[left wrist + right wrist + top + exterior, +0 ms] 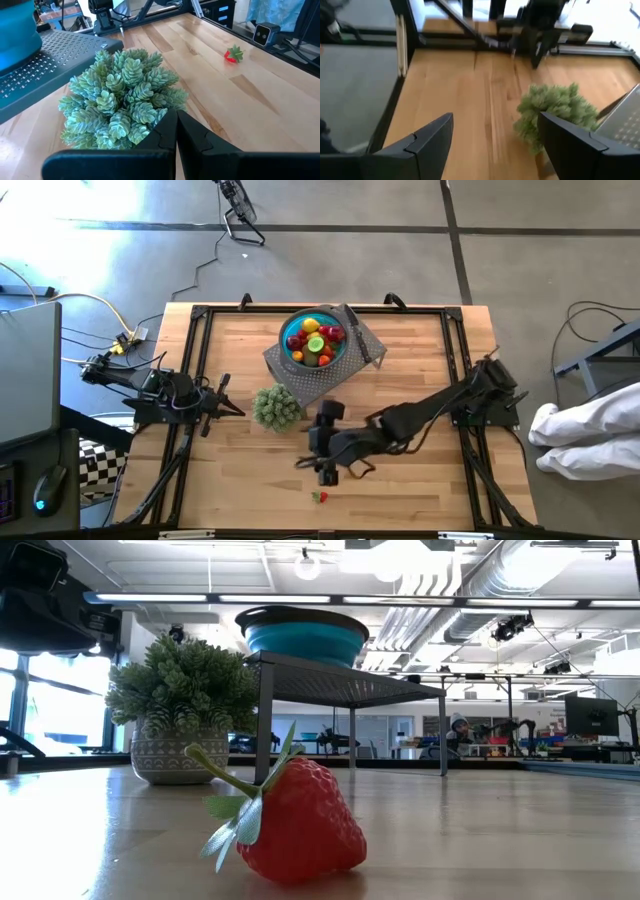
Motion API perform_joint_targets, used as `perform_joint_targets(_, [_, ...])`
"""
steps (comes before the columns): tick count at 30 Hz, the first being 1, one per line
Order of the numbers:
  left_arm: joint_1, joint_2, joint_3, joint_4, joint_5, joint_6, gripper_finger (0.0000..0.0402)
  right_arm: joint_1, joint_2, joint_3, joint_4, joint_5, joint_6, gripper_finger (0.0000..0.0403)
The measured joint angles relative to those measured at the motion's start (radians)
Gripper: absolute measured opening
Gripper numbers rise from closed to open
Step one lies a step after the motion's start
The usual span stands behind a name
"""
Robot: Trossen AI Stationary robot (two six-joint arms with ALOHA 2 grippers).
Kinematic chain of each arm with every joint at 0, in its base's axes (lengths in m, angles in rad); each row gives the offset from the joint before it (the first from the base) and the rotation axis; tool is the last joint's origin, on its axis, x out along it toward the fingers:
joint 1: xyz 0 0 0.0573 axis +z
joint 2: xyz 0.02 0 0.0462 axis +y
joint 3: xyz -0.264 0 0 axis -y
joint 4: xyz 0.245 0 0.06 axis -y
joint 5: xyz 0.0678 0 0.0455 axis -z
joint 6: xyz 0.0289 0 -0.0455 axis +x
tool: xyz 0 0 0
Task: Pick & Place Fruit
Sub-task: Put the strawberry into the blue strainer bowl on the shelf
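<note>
Fruit is seen from above heaped in the blue bowl (314,340); one strawberry (320,497) lies on the bench (420,470) well apart from the bowl, just beyond the spread, empty right claw (326,471). The left claw (232,408), pressed together, waits beside the plant (276,407).

At bench height, the strawberry (295,823) appears red, dimpled, green-stalked; it is judged light, smooth and likely to roll, best pinched across its body.

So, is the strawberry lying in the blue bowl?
No, the strawberry lies on the bare table, far from the blue bowl on the rack.
</note>
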Motion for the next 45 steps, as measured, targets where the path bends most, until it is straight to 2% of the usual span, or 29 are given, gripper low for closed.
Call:
perform_joint_targets(4, [0.000,0.000,0.000,0.000,0.000,0.025,0.0002,0.016,0.107,0.124,-0.139,-0.027,0.054,0.0281])
perform_joint_targets(9, [0.000,0.000,0.000,0.004,0.000,0.027,0.0002,0.042,0.225,0.211,-0.179,-0.143,0.087,0.0281])
perform_joint_targets(16, [0.000,0.000,-0.001,0.008,0.000,0.026,0.0002,0.073,0.332,0.216,-0.187,-0.272,0.087,0.0277])
perform_joint_targets(22, [0.000,0.000,-0.001,0.008,0.001,0.019,0.0002,0.088,0.395,0.216,-0.186,-0.330,0.081,0.0239])
perform_joint_targets(29, [0.000,0.000,-0.001,0.007,0.001,0.019,0.0002,0.092,0.439,0.217,-0.166,-0.367,0.111,0.0208])
perform_joint_targets(41, [0.000,0.000,0.000,0.007,0.000,0.019,0.0002,0.091,0.472,0.194,-0.151,-0.366,0.135,0.0206])
perform_joint_targets(45, [0.000,0.000,0.000,0.007,0.001,0.018,0.0002,0.091,0.472,0.194,-0.149,-0.326,0.133,0.0206])
